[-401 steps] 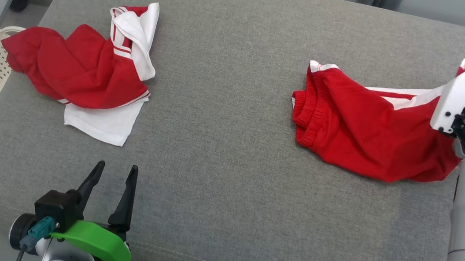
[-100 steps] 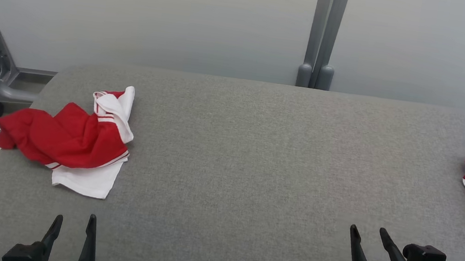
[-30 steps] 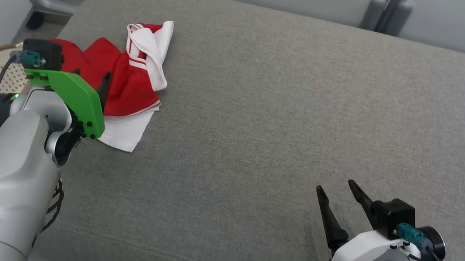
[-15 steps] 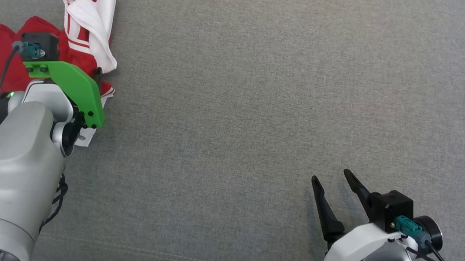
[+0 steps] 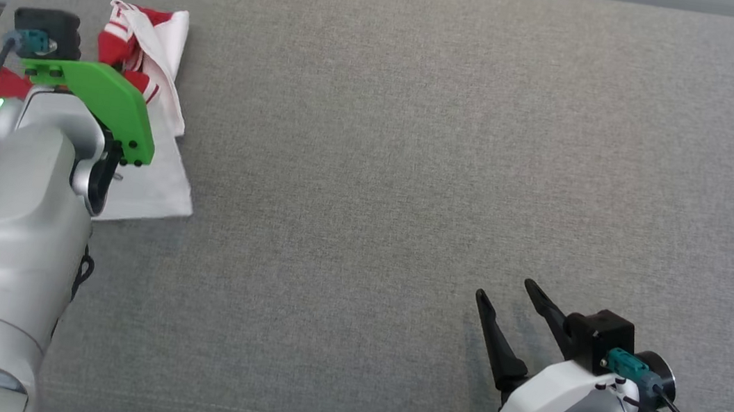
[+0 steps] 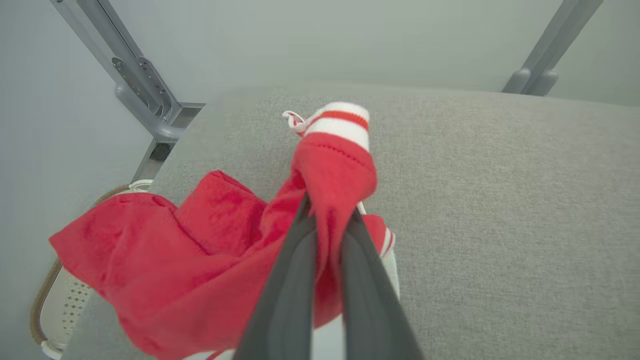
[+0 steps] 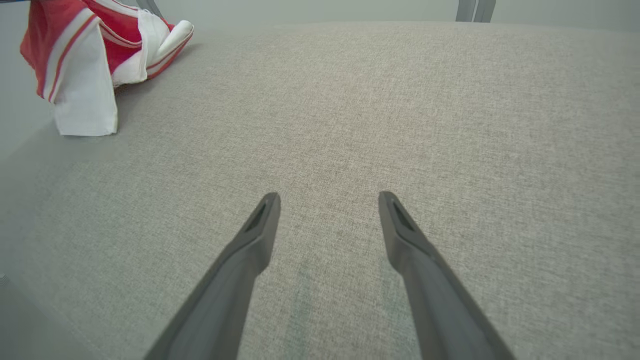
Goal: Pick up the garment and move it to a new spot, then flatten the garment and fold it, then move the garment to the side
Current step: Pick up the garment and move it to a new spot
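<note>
Red garment (image 6: 200, 260) pinched by left fingers (image 6: 287, 300) at cushion (image 5: 413, 170) edge — right fingers (image 7: 240, 270) wide.

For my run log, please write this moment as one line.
left pincer: shut on garment | right pincer: open, holding nothing | phase: pick-up
</note>
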You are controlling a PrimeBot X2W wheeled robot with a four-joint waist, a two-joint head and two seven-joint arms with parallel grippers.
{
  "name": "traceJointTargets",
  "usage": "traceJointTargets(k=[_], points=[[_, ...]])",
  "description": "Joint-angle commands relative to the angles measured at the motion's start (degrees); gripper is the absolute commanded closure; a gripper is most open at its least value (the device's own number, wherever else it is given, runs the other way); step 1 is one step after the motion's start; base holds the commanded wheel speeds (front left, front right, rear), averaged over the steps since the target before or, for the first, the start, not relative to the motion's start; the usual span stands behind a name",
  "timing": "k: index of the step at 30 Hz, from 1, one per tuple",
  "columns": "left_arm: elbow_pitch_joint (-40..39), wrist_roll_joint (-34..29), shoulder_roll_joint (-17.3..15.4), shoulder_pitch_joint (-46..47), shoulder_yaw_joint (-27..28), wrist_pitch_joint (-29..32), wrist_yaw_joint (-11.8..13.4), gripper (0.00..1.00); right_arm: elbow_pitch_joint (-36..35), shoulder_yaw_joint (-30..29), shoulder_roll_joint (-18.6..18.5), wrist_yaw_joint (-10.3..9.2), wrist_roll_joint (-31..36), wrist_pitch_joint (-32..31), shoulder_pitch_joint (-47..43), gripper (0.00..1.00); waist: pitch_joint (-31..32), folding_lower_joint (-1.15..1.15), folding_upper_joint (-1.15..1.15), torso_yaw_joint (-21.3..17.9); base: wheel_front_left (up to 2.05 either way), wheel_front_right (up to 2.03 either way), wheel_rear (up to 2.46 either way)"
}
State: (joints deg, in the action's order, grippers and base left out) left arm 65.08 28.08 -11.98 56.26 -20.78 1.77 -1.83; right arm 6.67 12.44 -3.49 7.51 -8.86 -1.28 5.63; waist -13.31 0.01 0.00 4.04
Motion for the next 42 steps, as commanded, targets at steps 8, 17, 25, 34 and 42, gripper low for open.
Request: traceJointTargets(k=[8,17,25,34,42], points=[[-4.58,-1.63,2.06,5.56,-2.6,-3.02,-2.39,1.0,3.71,0.15,0.45,-0.04,-2.11,2.68,-1.47,0.0,7.21,-0.01,0.0,-6.08,0.0,0.0,0.0],[-13.66,-1.9,5.52,9.48,-6.06,-4.48,-4.29,1.0,5.94,1.09,0.56,-0.04,-4.19,4.6,-2.25,0.0,9.49,-0.01,0.0,-13.27,0.0,0.0,0.0],[-23.45,-0.36,7.85,13.01,-7.27,-6.28,-4.71,1.0,7.27,1.62,0.57,-0.04,-5.12,5.82,-2.13,0.0,9.36,-0.01,0.0,-19.22,0.0,0.0,0.0],[-24.94,4.99,8.73,7.72,-7.65,-5.95,-2.45,1.0,8.21,1.04,0.59,-0.04,-5.73,7.1,-0.78,0.0,7.37,-0.01,0.0,-19.74,0.0,0.0,0.0],[-15.71,4.11,4.72,-2.35,-8.95,-6.15,-0.48,1.0,8.93,1.91,0.55,-0.04,-5.61,7.26,0.22,0.0,7.12,-0.01,0.0,-17.25,0.0,0.0,0.0]])
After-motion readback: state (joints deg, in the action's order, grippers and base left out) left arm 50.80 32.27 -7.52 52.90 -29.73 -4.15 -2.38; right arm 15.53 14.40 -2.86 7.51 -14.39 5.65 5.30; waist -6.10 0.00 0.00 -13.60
